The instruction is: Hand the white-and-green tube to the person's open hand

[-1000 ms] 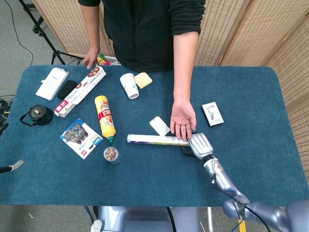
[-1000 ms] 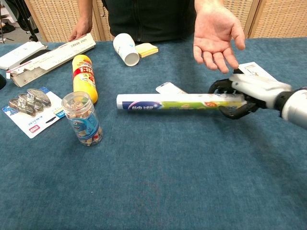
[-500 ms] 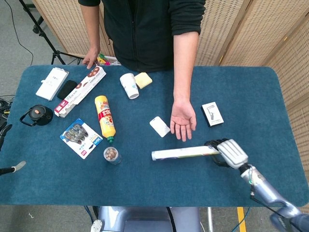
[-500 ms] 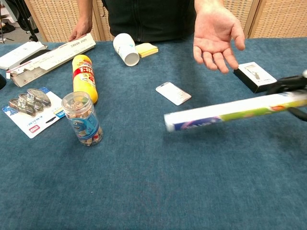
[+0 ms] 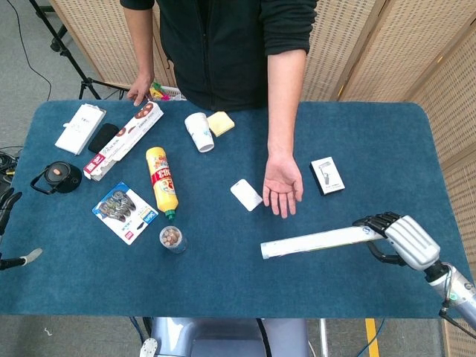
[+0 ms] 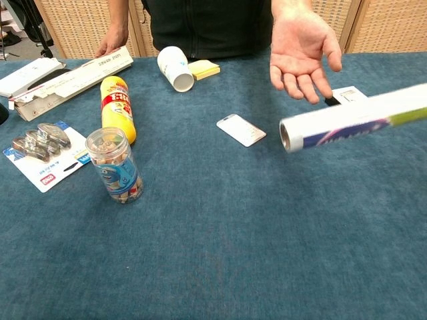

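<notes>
My right hand (image 5: 398, 238) grips one end of the long white-and-green tube (image 5: 316, 242), which is lifted off the table and points left, nearly level. In the chest view the tube (image 6: 353, 124) enters from the right edge with its round end cap facing the camera; the hand itself is out of that frame. The person's open hand (image 5: 282, 184) hovers palm up over the table centre, up and to the left of the tube, apart from it. It shows again in the chest view as the open hand (image 6: 301, 53). My left hand is open at the far left edge of the head view.
On the blue table (image 5: 223, 282) lie a black-and-white box (image 5: 326, 175), a white card (image 5: 245, 195), a yellow bottle (image 5: 162, 181), a small jar (image 5: 172, 239), a paper cup (image 5: 199, 132), sticky notes (image 5: 220, 123), a blister pack (image 5: 125, 212) and boxes at far left.
My right hand has lifted the tube off the table and carried it right and toward me, away from the person's hand, which stayed in place.
</notes>
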Robot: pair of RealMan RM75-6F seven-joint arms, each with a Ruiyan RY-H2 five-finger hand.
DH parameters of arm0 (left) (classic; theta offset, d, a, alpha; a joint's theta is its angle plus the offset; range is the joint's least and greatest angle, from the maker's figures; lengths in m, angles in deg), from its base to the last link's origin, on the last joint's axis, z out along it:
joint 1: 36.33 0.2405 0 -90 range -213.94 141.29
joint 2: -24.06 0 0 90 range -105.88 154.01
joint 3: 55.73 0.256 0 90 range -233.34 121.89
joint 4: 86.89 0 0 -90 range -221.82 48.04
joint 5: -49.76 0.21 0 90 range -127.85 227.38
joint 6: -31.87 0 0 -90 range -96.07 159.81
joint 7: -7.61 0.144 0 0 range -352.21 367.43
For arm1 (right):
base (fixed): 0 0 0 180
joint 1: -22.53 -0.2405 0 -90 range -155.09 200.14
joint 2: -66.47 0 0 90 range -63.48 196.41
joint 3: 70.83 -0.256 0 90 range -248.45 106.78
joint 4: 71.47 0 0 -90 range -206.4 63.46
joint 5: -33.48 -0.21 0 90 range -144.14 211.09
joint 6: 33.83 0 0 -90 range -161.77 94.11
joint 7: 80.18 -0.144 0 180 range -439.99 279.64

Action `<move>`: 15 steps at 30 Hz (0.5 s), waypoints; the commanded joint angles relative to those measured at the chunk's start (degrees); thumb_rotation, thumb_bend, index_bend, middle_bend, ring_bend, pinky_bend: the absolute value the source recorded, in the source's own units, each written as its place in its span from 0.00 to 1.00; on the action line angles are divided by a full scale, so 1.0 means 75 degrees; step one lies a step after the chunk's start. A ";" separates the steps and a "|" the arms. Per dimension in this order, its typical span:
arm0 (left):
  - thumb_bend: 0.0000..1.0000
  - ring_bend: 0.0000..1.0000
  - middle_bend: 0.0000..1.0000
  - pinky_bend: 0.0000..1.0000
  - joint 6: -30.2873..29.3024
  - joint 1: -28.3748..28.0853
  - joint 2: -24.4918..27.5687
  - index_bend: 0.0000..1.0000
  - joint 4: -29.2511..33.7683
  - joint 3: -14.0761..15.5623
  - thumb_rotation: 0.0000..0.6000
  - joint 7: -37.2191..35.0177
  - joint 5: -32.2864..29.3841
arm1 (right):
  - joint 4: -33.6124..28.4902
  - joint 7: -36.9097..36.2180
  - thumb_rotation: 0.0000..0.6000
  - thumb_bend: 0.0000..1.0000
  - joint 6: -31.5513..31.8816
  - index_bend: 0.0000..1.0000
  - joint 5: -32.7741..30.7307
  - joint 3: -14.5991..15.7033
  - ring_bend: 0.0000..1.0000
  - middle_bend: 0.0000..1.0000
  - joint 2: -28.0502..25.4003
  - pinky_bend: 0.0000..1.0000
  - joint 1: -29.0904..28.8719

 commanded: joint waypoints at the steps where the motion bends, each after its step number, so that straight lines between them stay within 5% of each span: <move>1: 0.00 0.00 0.00 0.00 0.0013 -0.0006 0.0011 0.02 -0.0011 -0.0004 1.00 -0.0040 -0.0004 | -0.0798 0.0452 1.00 0.88 0.0175 0.62 -0.0248 -0.0485 0.47 0.63 -0.0340 0.44 -0.0076; 9: 0.00 0.00 0.00 0.00 -0.0056 0.0026 0.0057 0.02 -0.0007 -0.0004 1.00 -0.0147 0.0023 | -0.2544 0.2647 1.00 0.88 -0.1283 0.62 -0.1839 -0.1581 0.48 0.63 -0.0291 0.44 -0.0633; 15: 0.00 0.00 0.00 0.00 -0.0042 0.0031 0.0094 0.02 -0.0049 -0.0020 1.00 -0.0292 -0.0013 | -0.3370 0.4205 1.00 0.88 -0.1966 0.62 -0.2758 -0.2031 0.48 0.63 0.0047 0.44 -0.0871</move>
